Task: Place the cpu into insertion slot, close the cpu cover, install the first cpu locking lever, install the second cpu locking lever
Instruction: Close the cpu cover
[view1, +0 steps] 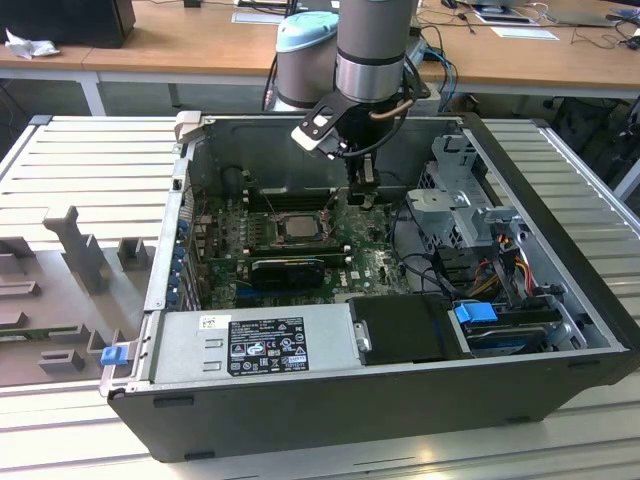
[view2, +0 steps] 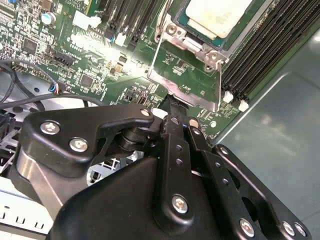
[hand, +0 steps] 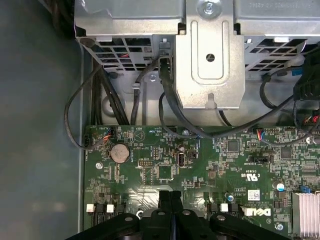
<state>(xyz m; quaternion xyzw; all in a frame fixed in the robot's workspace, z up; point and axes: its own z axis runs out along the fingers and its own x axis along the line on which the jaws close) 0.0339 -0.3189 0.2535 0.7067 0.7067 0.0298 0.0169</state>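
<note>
The cpu (view2: 217, 15), with a pale beige top, lies in the insertion slot (view2: 210, 54) on the green board; in the exterior view the cpu (view1: 297, 225) sits mid-board. The cpu cover (view2: 156, 60), a thin silvery frame, stands tilted up off the socket on its hinge, and green board shows through its opening. My gripper (view2: 172, 106) is shut, its tip right at the cover's free edge. In the first wrist view the gripper (hand: 170, 196) has its black fingers pressed together above the board. The exterior view shows the gripper (view1: 363, 195) just to the right of the socket.
The board lies inside an open computer case (view1: 560, 230). A silvery drive cage (hand: 210, 60) with black cables (hand: 167, 100) stands close beside the gripper. Memory slots (view2: 255, 60) flank the socket. A long black card (view1: 290, 268) and the power supply (view1: 250, 340) lie nearer the front.
</note>
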